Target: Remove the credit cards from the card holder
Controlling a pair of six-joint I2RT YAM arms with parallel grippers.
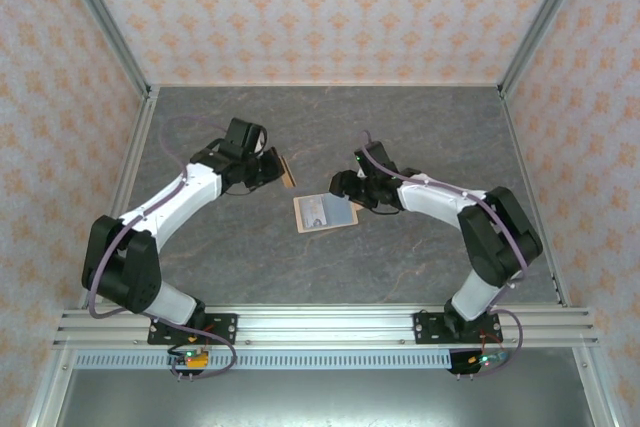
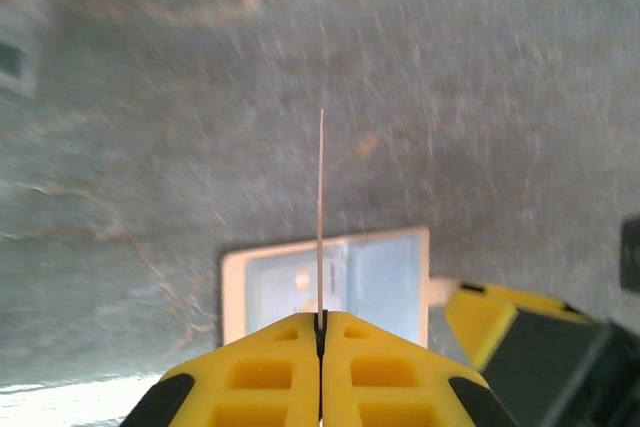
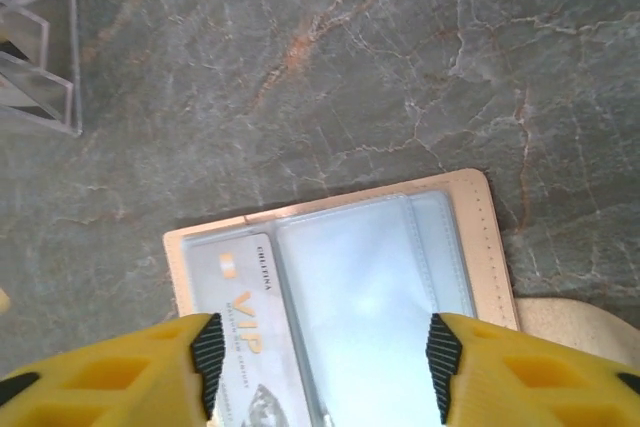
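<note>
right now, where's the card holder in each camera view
top external: card holder lies spread open mid-table.
left wrist: card holder lower centre, behind the card pinched in the left gripper.
right wrist: card holder bottom centre, framed by the open right gripper.
shared landmark: the grey marbled table.

table top: grey stone-look surface with rusty and pale veins, middle of the top view; blurred in the left wrist view
walls: pale wallpaper with an orange floral motif, along the back, left and right edges
frame posts: silver metal profiles, slanting at upper left and upper right
front rail: slotted aluminium beams across the lower part of the top view
clear stand: transparent stepped plastic piece, upper left of the right wrist view, on the table top; contents unclear
</note>
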